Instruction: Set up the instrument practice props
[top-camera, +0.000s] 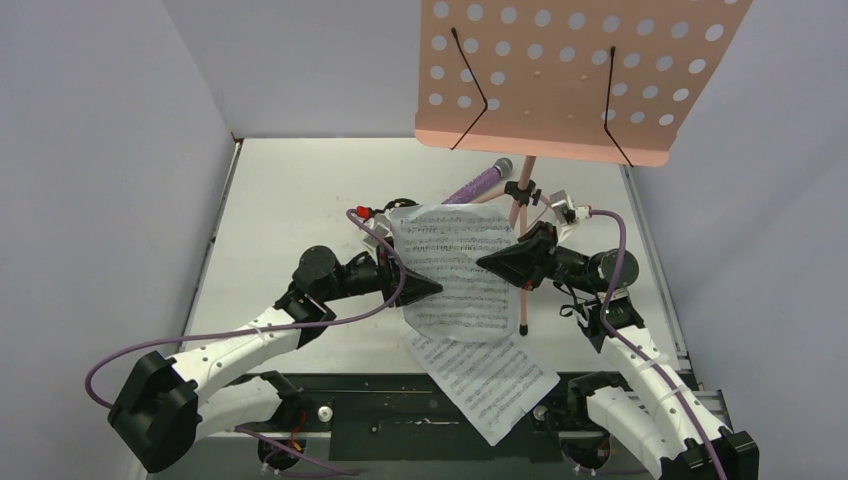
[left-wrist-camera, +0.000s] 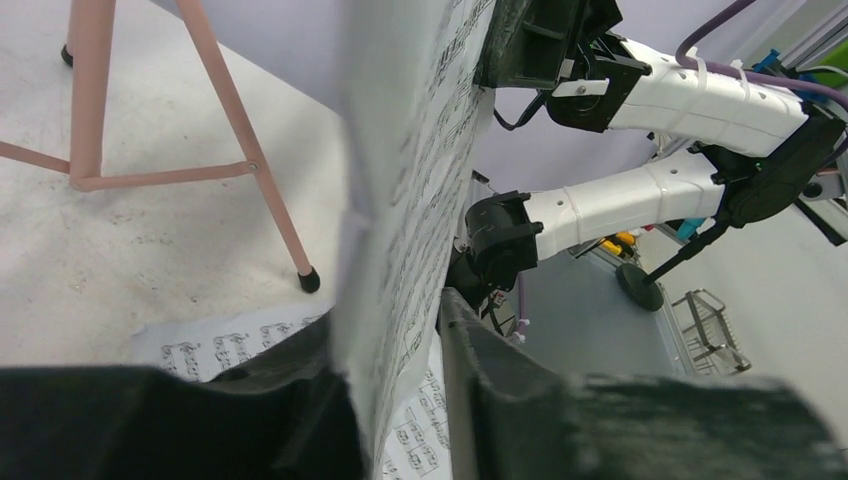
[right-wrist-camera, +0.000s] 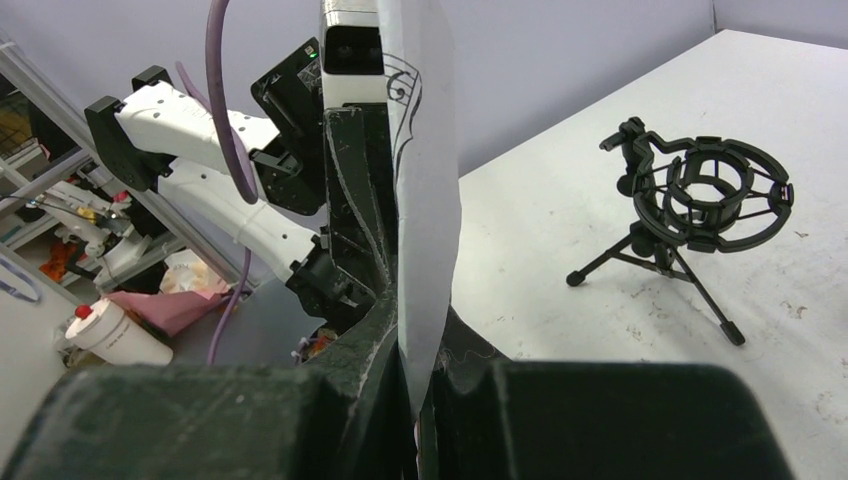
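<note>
A scuffed white table (top-camera: 280, 220) sits inside a booth of plain pale grey walls (top-camera: 100, 150). Above the middle of the table, a white sheet-music page (top-camera: 455, 260) is held up off the surface between both arms. The left gripper (top-camera: 428, 289) is closing on its left edge and the right gripper (top-camera: 488, 263) is pinched tight on its right edge. The page carries printed staves of notes, too fine to read.

A second page (top-camera: 490, 390) lies flat at the near edge, between the two arm bases. Just right of the held page rises the pole of the pink music stand (top-camera: 570, 80). Its perforated desk with two black wire page holders fills the top of the overhead view. The glittery purple microphone (top-camera: 482, 182) lies on the table left of the pole, its grey head pointing away. The black tripod mic stand (right-wrist-camera: 700, 200) stands upright on the table, topped by a ring-shaped cradle. Purple cables (top-camera: 330, 318) trail along both arms.
</note>
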